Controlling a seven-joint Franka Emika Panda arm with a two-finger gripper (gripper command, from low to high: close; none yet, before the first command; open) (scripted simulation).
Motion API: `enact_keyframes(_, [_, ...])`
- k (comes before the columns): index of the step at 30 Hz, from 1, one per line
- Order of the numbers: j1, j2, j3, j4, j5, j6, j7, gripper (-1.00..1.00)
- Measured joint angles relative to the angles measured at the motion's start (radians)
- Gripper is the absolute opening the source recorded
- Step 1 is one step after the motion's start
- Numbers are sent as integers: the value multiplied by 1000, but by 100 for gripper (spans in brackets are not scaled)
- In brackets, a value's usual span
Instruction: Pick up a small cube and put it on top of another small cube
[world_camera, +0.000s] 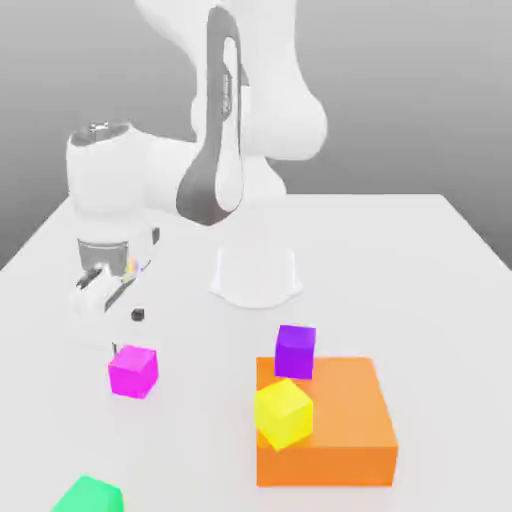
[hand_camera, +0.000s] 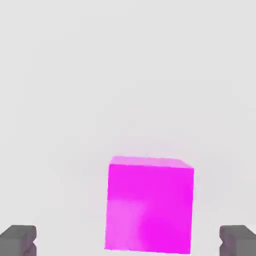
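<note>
Two widely parted fingertips of the Panda gripper (hand_camera: 128, 242) flank nothing gripped yet, the small magenta-pink cube (hand_camera: 149, 207) lying beyond and between them, apart from both, on the pale tabletop (hand_camera: 125, 75)

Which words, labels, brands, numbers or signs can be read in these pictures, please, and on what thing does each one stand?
There are none that can be read.
The pink cube, the purple cube, the yellow cube and the orange block show plain faces without any text.
</note>
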Motion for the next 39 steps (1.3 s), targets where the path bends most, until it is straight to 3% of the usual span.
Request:
enact_keyframes(7, [31,199,-42,30,-38,165,31,0])
enact_keyframes(8, [33,222,-44,33,-39,185,30,-100])
enact_keyframes(15, [36,225,-47,33,-40,190,32,-100])
enact_keyframes(25, [23,-38,-20,-11,8,-29,-4,-100])
enact_keyframes(36, [318,-175,269,300,89,-469,266,-100])
enact_keyframes(39, [344,-127,305,324,64,-451,321,-100])
